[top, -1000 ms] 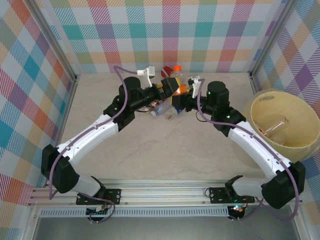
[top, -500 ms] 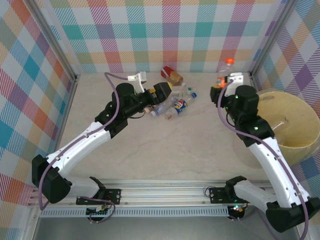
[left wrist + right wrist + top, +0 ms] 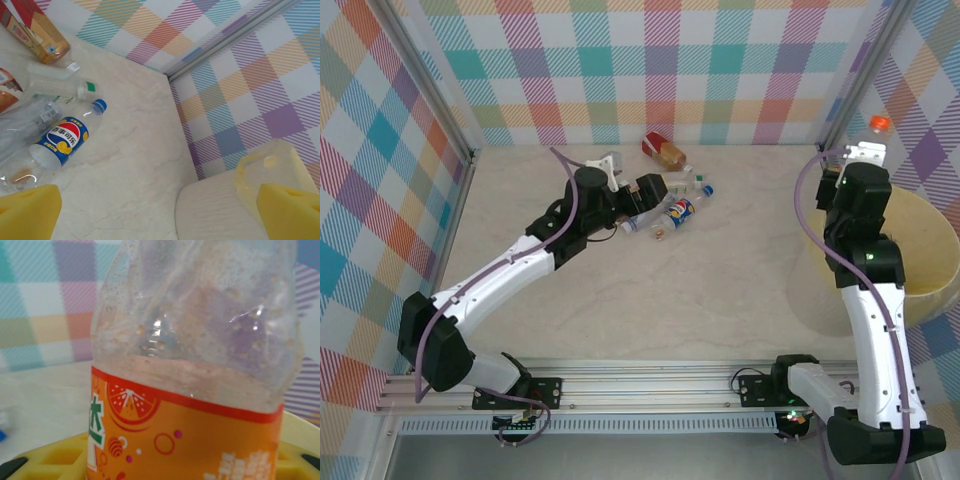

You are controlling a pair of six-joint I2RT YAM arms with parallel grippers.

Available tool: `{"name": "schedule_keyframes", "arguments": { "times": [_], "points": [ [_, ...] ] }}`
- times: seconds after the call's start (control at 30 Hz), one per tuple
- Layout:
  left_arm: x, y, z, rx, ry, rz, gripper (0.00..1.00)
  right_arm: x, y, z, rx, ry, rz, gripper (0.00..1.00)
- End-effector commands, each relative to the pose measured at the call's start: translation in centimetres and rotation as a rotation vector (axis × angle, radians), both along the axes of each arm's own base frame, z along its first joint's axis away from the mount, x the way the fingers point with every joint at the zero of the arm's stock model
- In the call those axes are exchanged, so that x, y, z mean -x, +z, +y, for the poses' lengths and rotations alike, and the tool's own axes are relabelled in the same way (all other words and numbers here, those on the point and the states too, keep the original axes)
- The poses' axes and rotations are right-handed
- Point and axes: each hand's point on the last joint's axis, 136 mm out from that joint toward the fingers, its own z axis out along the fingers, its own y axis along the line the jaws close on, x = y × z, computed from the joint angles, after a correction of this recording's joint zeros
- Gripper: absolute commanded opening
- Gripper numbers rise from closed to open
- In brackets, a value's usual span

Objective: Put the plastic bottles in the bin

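The right arm (image 3: 868,300) stands steeply upright at the left rim of the bin (image 3: 925,250), right fingers (image 3: 50,460) clamped on an orange-labelled bottle (image 3: 190,430). The left arm (image 3: 510,270) stretches low, well left of the bin, left fingers (image 3: 25,210) spread wide, empty.

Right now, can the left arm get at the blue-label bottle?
Probably yes. The left gripper is open close to the blue-label bottle, and nothing lies on top of it. A crushed clear bottle presses against one side and could crowd a finger.
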Motion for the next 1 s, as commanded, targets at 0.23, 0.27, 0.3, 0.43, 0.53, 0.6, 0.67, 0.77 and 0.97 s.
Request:
{"name": "schedule_keyframes", "arguments": {
  "times": [0.23, 0.27, 0.3, 0.43, 0.53, 0.6, 0.67, 0.77, 0.97],
  "points": [
    [-1.6, 1.2, -0.7, 0.005, 0.012, 0.01, 1.0, 6.2, -3.5, -8.1, -0.021, -0.343, 0.175, 0.39],
    [-1.5, 0.9, -0.8, -0.002, 0.006, 0.015, 1.0, 6.8, -4.1, -8.8, -0.036, -0.374, 0.196, 0.39],
    [-1.5, 0.8, -0.7, -0.006, 0.008, 0.018, 1.0, 7.1, -4.8, -9.3, -0.053, -0.392, 0.218, 0.4],
    [-1.6, 0.1, 0.4, -0.047, 0.056, 0.032, 1.0, 7.8, -6.8, -10.4, -0.124, -0.434, 0.256, 0.41],
    [-1.6, -0.4, 1.6, -0.073, 0.112, 0.036, 1.0, 8.1, -7.5, -11.1, -0.158, -0.468, 0.282, 0.42],
    [-1.6, -0.5, 2.3, -0.082, 0.137, 0.033, 1.0, 8.4, -7.9, -11.8, -0.171, -0.497, 0.292, 0.43],
    [-1.6, -0.6, 2.6, -0.088, 0.15, 0.033, 1.0, 8.7, -8.6, -12.7, -0.203, -0.529, 0.294, 0.44],
    [-1.5, -0.5, 2.7, -0.096, 0.15, 0.036, 1.0, 9.3, -9.3, -13.3, -0.253, -0.571, 0.287, 0.48],
    [-1.6, -0.9, 3.1, -0.118, 0.167, 0.047, 1.0, 10.4, -10.3, -14.3, -0.264, -0.672, 0.296, 0.73]
  ]
}}
